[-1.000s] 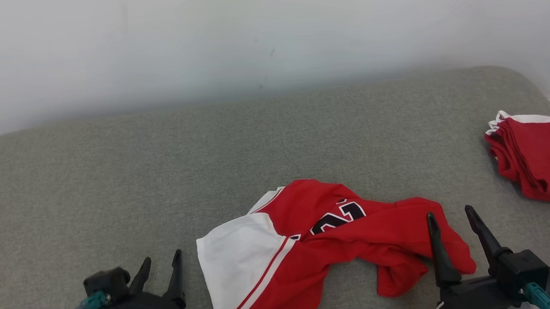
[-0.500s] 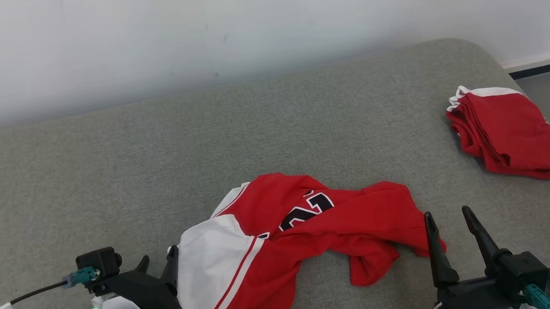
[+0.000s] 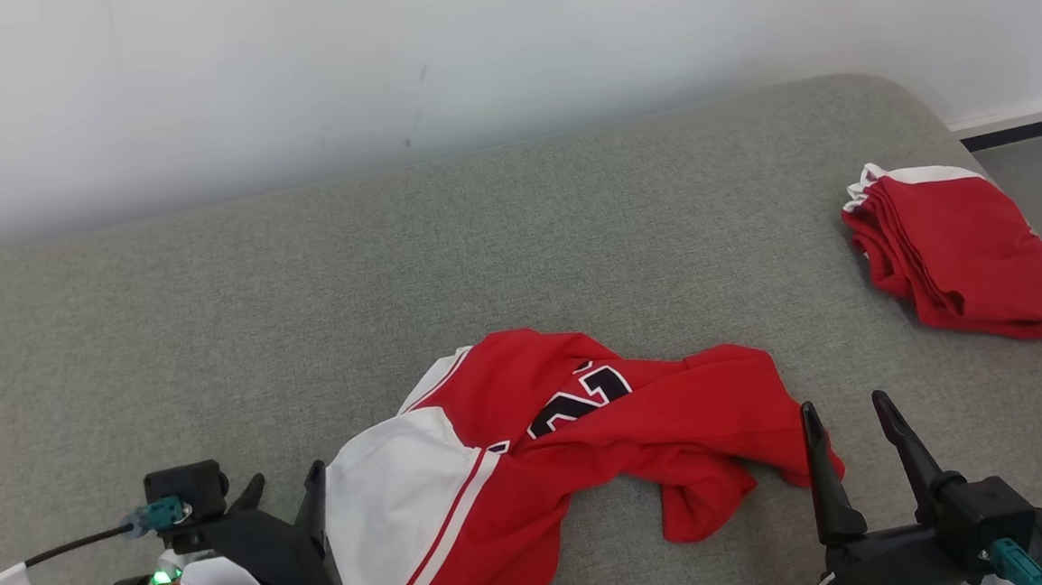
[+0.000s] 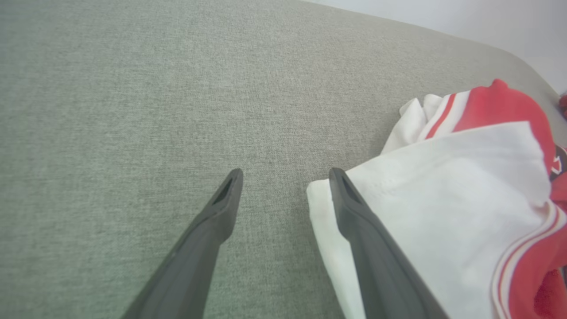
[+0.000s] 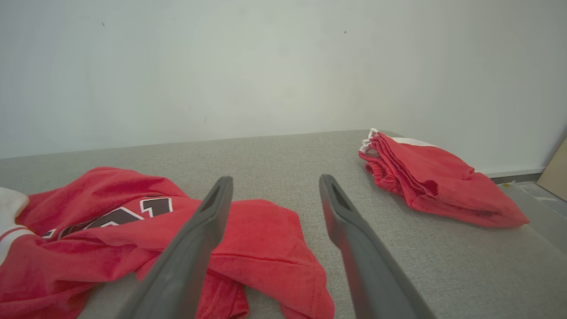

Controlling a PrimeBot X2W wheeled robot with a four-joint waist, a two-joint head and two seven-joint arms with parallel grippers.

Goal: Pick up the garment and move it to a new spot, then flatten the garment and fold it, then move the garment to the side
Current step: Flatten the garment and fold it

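In the head view, the garment (image 3: 584, 442), a red jersey with a white panel and a dark number, lies crumpled on the near middle of the grey fabric-covered surface (image 3: 216, 329). The left tool (image 3: 286, 474) sits at the lower left with its fingers parted and nothing between them. Its inner finger is right at the edge of the white panel. The right tool (image 3: 842, 402) sits at the lower right, also spread and empty, with one finger crossing the jersey's red right-hand edge. A folded red garment (image 3: 962, 256) rests well apart, near the surface's far right corner, and a pale wall (image 3: 379, 48) rises behind.

In the left wrist view, the left tool (image 4: 285, 173) stands wide over bare grey cloth. One finger overlaps the corner of the garment's (image 4: 443, 212) white hem, but I cannot tell whether they touch.

In the right wrist view, the right tool (image 5: 275, 178) gapes with the jersey's red end showing between its fingers, not gripped. One finger lies over a red fold of the garment (image 5: 110, 221), which spreads to the left. The folded red garment (image 5: 434, 181) lies off to the right by the wall.
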